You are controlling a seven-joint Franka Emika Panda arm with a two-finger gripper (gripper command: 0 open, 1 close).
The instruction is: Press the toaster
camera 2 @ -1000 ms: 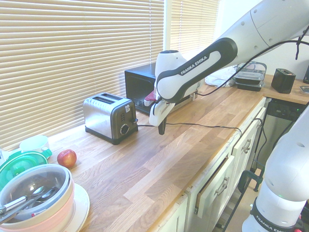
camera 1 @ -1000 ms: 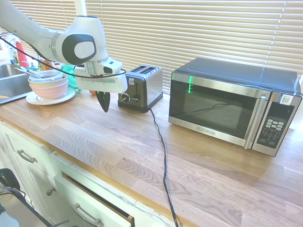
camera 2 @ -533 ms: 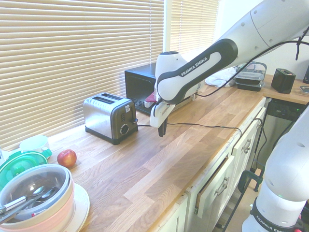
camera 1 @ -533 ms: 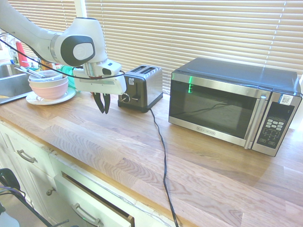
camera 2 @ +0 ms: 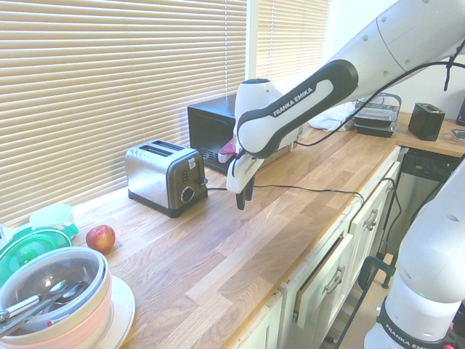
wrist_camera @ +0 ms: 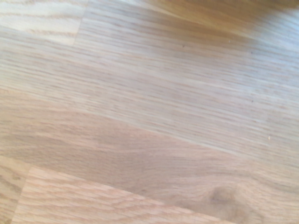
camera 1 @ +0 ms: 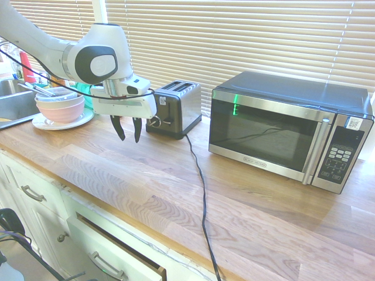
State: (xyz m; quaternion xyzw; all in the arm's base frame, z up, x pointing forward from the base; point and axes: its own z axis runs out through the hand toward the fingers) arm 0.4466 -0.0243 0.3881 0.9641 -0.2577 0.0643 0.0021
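Wooden counter (camera 1: 176,193) comes nearest, then the empty end effector (camera 1: 130,140), its fingers now spread after being together, maybe getting ready to press, with the toaster (camera 1: 190,111) behind, at its two o'clock in the first outside view.

Toaster (camera 2: 156,178): brushed silver sides, black front. Bowl (camera 1: 61,111): pink. Apple (camera 2: 100,238): red. Counter (camera 1: 176,193): tan, wood-grain strips. Blinds (camera 1: 234,41): cream, striped.

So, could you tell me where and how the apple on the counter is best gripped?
Probably around its widest part, coming straight down: the apple looks round, sits low on the counter, and nothing covers its top.
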